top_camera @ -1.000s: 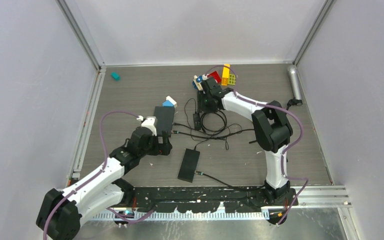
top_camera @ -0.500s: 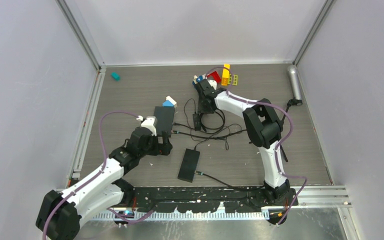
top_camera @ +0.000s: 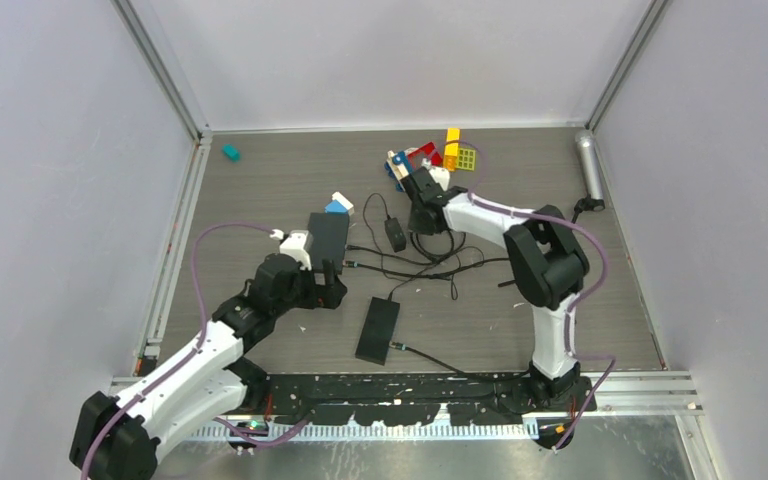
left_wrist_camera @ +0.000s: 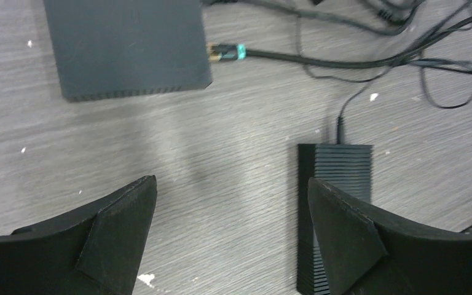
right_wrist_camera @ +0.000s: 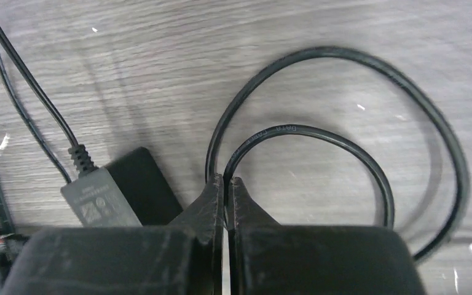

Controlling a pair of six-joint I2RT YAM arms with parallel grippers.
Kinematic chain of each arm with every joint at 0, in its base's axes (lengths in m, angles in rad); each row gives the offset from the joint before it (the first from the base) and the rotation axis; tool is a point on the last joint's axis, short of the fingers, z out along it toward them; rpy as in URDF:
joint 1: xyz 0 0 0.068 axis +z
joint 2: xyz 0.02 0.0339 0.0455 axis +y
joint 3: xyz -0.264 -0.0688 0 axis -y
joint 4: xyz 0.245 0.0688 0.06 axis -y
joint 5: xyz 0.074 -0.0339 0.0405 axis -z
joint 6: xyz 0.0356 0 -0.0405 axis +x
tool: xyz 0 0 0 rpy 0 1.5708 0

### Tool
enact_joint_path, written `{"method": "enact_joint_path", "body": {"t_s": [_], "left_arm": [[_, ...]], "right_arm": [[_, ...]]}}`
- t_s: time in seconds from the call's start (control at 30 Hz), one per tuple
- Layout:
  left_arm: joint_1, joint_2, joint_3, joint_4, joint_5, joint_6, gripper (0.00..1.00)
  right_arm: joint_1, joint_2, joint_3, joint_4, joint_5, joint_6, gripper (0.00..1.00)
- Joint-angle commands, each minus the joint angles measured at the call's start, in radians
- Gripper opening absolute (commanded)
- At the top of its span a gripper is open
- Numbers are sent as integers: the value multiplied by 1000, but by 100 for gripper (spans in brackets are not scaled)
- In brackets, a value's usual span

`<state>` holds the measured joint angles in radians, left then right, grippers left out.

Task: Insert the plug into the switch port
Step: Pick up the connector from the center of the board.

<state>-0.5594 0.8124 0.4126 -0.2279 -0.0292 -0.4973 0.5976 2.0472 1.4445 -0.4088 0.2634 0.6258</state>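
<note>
A flat black switch box lies at the upper left of the left wrist view. A plug with a green band lies with its gold tip against the box's right edge; I cannot tell whether it is seated. A second black box lies beside my open left gripper, which hovers over bare table. My right gripper is shut on a thin black cable that loops away from it. A black power adapter lies just left of it.
Coloured toy bricks lie behind the right gripper. A teal block sits at the back left and a metal cylinder at the back right. A blue and white piece lies by the switch box. Loose cables tangle mid-table.
My right gripper has shut on the black cable and shifted slightly to the right. The adapter and the cable loop have shifted a little. The left arm has barely moved.
</note>
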Motion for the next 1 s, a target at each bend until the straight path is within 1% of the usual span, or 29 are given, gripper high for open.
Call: {"method": "enact_joint_path", "body": {"t_s": [0.0, 0.13, 0.23, 0.33, 0.47, 0.63, 0.7, 0.77, 0.83, 0.97], "left_arm": [[6, -61, 70, 145, 75, 24, 95], [5, -100, 91, 277, 101, 64, 95], [6, -99, 102, 362, 124, 82, 98], [6, -56, 123, 424, 169, 104, 99], [6, 6, 161, 448, 232, 114, 98], [6, 73, 159, 555, 269, 115, 93], [6, 113, 168, 598, 306, 109, 93], [6, 157, 178, 654, 367, 78, 92], [5, 213, 178, 744, 417, 33, 94], [0, 297, 189, 882, 463, -9, 96]], "right_arm": [[-51, -234, -140, 135, 30, 180, 1], [-63, -405, -338, 341, 28, 327, 0], [-63, -527, -466, 527, 28, 389, 0], [-64, -626, -551, 651, 1, 418, 0], [-65, -765, -628, 737, -18, 419, 1], [-64, -916, -760, 868, -35, 436, 0], [-65, -968, -808, 914, -36, 452, 0], [-65, -1006, -827, 917, -51, 459, 1], [-66, -1034, -826, 892, -72, 458, 0], [-65, -1071, -833, 885, -105, 461, 0]]}}
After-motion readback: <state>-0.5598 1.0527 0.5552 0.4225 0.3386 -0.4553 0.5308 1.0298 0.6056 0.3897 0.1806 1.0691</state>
